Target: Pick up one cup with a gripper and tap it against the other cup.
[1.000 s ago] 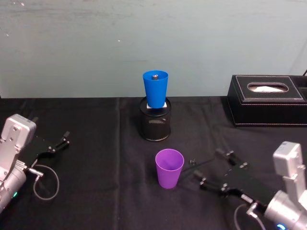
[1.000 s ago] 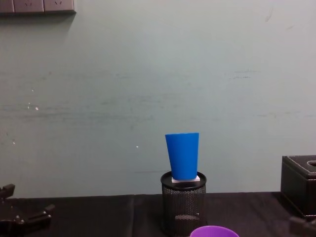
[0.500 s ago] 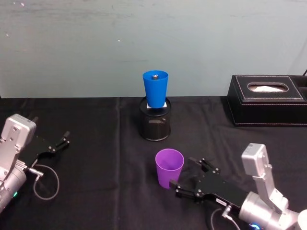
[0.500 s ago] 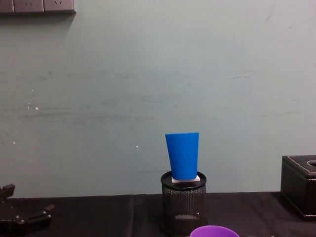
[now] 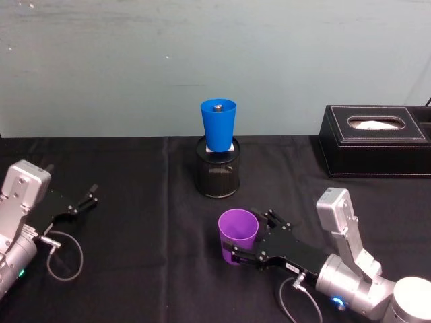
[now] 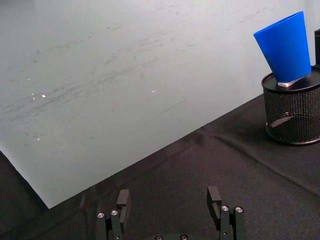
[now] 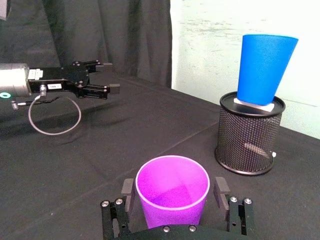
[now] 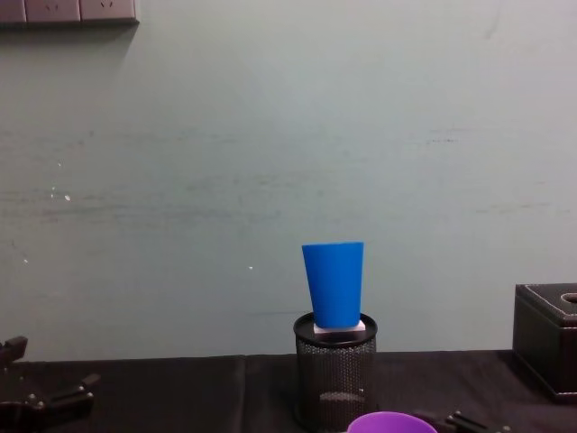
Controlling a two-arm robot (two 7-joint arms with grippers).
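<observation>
Long black two-fingered right gripper (image 5: pixel 250 235) straddling plain purple tapered plastic cup (image 5: pixel 237 234), not clamped.
Cup upright on black tablecloth (image 5: pixel 135 269), at 6 o'clock from black wire-mesh pen holder (image 5: pixel 217 178). Gripper arm lies at the cup's 4 o'clock; jaws spread, one finger either side of the cup wall, just beside it. Bright blue tapered plastic cup (image 5: pixel 218 124) stands upright on top of the holder, well apart from the purple one. Left gripper (image 6: pixel 168 197) parked at 9 o'clock, jaws released.
</observation>
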